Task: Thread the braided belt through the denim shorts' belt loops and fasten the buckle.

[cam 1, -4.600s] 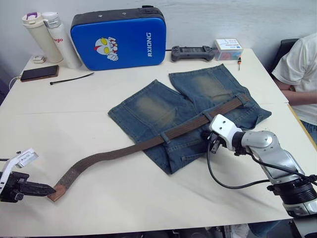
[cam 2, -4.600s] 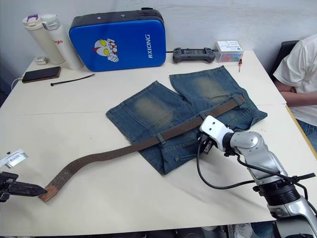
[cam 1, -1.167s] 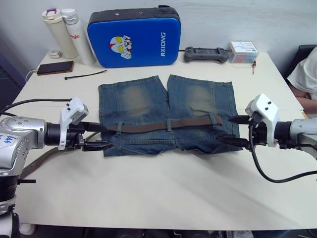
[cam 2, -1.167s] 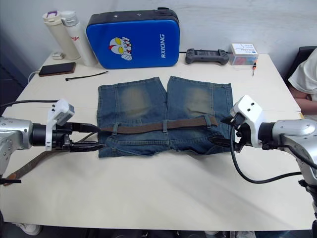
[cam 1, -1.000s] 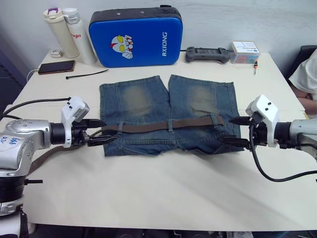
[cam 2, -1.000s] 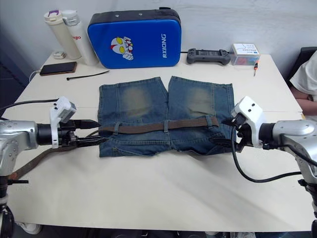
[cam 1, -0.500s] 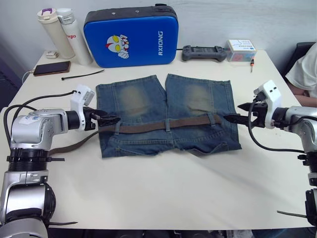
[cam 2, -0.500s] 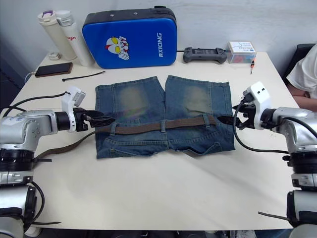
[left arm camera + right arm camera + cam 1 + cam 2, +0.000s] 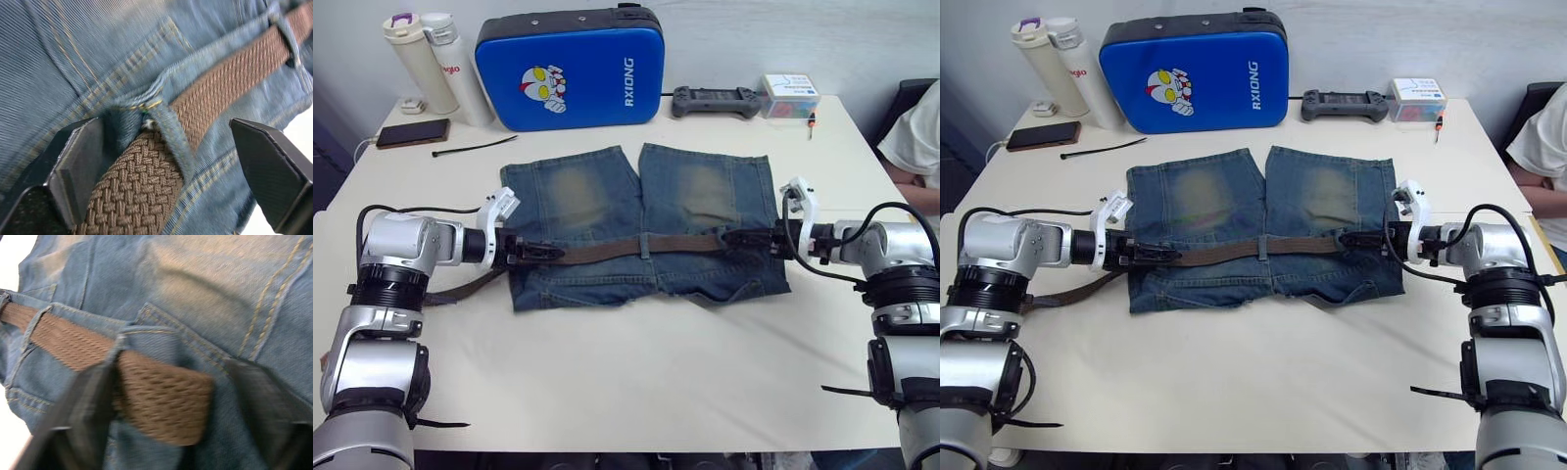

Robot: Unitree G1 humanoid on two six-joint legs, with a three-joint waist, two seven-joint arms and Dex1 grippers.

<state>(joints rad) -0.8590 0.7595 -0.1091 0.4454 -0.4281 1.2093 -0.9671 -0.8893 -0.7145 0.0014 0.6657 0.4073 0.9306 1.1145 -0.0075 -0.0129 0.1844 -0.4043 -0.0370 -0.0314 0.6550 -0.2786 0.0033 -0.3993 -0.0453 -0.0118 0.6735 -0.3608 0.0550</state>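
While the braided belt (image 9: 636,246) lies across the waistband of the denim shorts (image 9: 641,223), passed under several belt loops (image 9: 646,244), the threading step is judged still in hand; the buckle cannot be made out. The shorts are spread at the middle of the desk (image 9: 636,372), waist part folded back over the legs. The belt's left end trails off the shorts onto the desk at the left.

Left gripper (image 9: 166,147): placed at the left end of the waistband, fingers (image 9: 73,166) spread to either side of the belt and a loop, nothing pinched.

Right gripper (image 9: 746,238): placed at the right end of the waistband, fingers spread about the belt's end, not closed on it so far as can be seen.

Next move, as judged: each waistband end is to be pinched and drawn towards the near edge to unfold the shorts.

Beyond, far side of desk: blue case (image 9: 570,67), two bottles (image 9: 426,59), phone (image 9: 410,131), black cable tie (image 9: 475,147), controller (image 9: 716,99), small box (image 9: 789,91). A person's sleeve (image 9: 918,122) is seen at far right.
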